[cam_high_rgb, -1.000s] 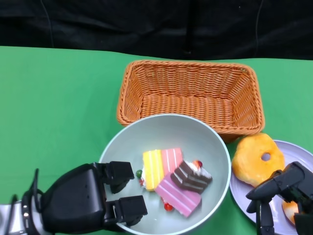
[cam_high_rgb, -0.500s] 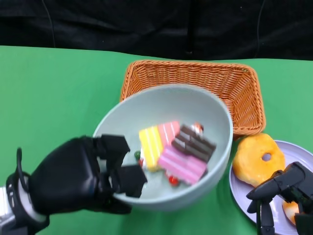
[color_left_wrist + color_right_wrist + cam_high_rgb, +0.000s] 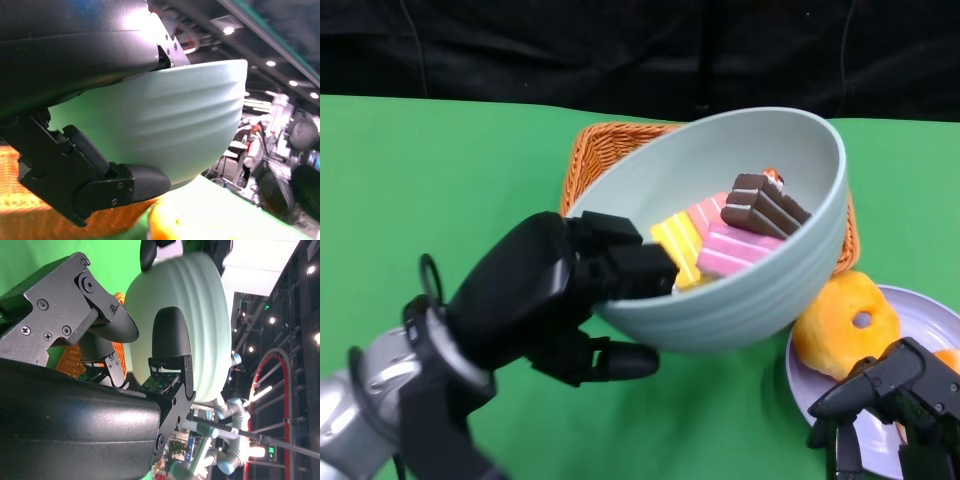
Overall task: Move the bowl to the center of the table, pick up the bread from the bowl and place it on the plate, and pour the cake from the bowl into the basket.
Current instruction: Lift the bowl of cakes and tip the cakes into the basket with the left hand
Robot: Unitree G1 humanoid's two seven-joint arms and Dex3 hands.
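Head view: one pale green bowl (image 3: pixel 740 250) is lifted and tilted toward the far side, in front of the one wicker basket (image 3: pixel 610 150). The left hand (image 3: pixel 555 295) clamps its near rim, fingers over the lip and under the wall. Four cake slices lie in the bowl: yellow (image 3: pixel 677 245), two pink (image 3: pixel 735 250) and chocolate (image 3: pixel 765 205). At right, one lilac plate (image 3: pixel 920 310) carries the bread (image 3: pixel 847 320), a yellow ring-shaped bun. The right hand (image 3: pixel 890 400) hangs at the plate's near edge, fingers apart, holding nothing.

Right wrist view: the bowl's ribbed outside beyond that hand's spread fingers (image 3: pixel 170 340).

Left wrist view: fingers under the ribbed bowl, the basket's weave below.
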